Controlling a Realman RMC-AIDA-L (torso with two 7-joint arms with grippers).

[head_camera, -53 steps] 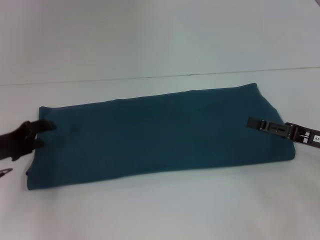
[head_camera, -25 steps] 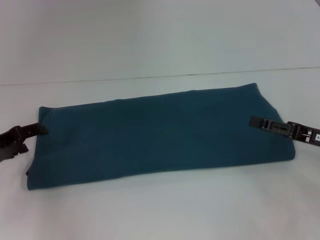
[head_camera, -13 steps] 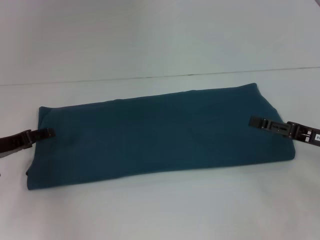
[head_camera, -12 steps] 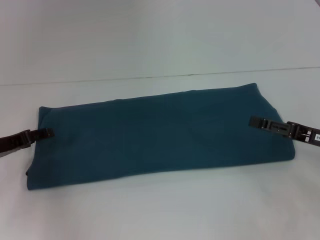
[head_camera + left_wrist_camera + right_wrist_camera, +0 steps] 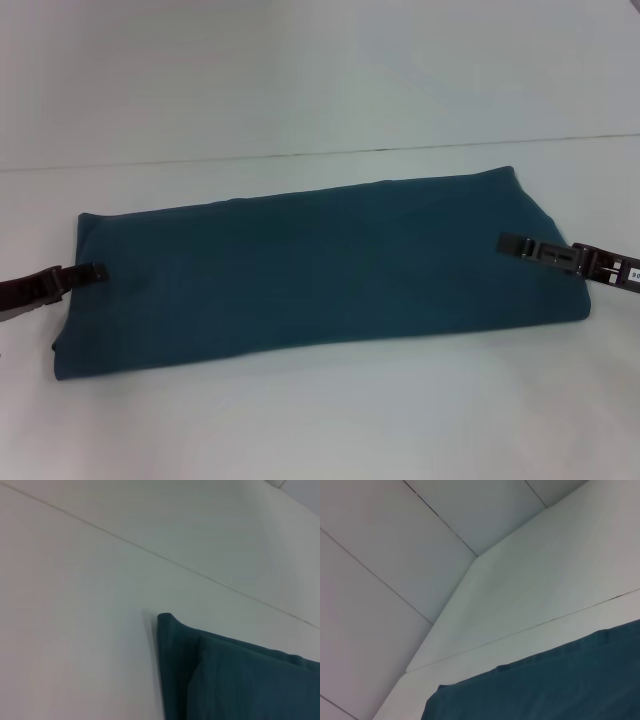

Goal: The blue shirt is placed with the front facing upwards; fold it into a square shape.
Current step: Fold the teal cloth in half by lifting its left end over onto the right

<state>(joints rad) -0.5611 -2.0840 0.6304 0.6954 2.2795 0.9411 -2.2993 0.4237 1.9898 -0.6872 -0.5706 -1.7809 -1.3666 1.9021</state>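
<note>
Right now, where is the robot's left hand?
In the head view, the left gripper is low at the left end of the folded blue shirt, its tip on the shirt's short edge. The right gripper is at the opposite end.

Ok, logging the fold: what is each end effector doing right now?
Left end effector: at the blue shirt's left end; grip cannot be told.
Right end effector: on the shirt's right end; grip cannot be told.

A pale white table (image 5: pixel 320 420) is filling the lower part of the head view, a thin dark seam (image 5: pixel 300 157) is running across the upper part, and a white panelled wall (image 5: pixel 395 540) is occupying the right wrist view's upper left.
</note>
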